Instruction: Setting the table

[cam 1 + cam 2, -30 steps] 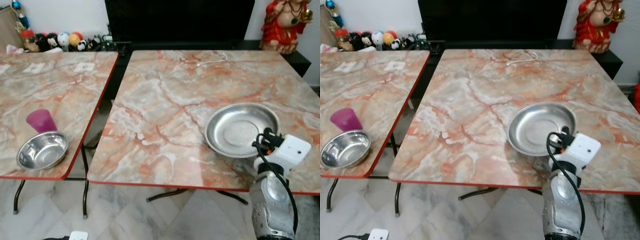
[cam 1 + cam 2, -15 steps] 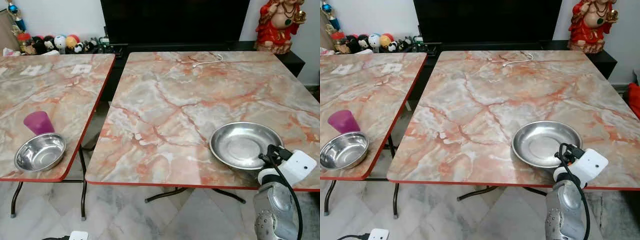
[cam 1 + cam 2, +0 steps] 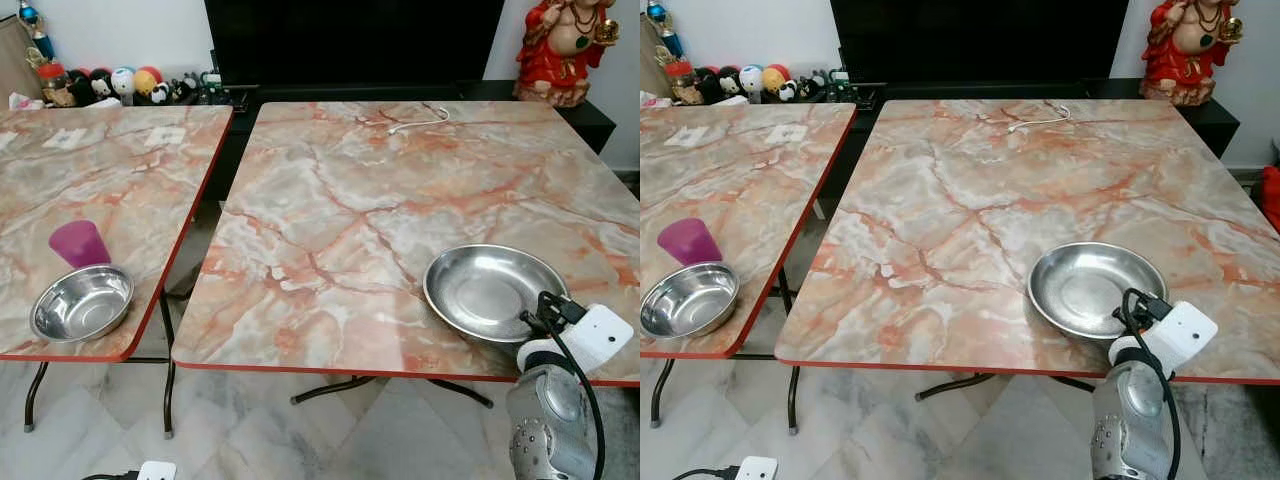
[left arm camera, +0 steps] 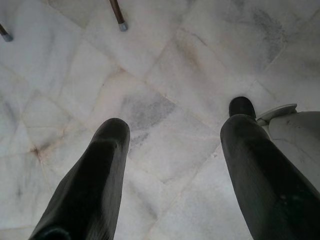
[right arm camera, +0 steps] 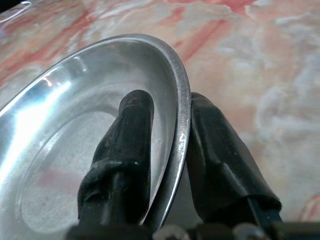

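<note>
Where the large marble table (image 3: 330, 200) comes near to the robot, the steel plate (image 3: 490, 290) lies at its front right corner, close to the red edge, and nothing is in it. The right gripper (image 5: 170, 145) holds this plate by the near rim: in the right wrist view one black finger (image 5: 125, 150) lies inside the dish and the other is under the rim outside, so the rim stands between them. The right arm (image 3: 555, 420) rises from below the table edge, with a white wrist block just beside the plate. At the far side of the same table lies a white cable (image 3: 420, 120). On the second table (image 3: 100, 190), to the left, a steel bowl (image 3: 82, 302) stands near the front edge, with nothing in it, and a purple cup (image 3: 80, 243) stands just behind it, touching or almost touching. The left gripper (image 4: 172, 165) hangs over the pale tiled floor (image 4: 165, 65), its fingers wide apart, holding nothing.
</note>
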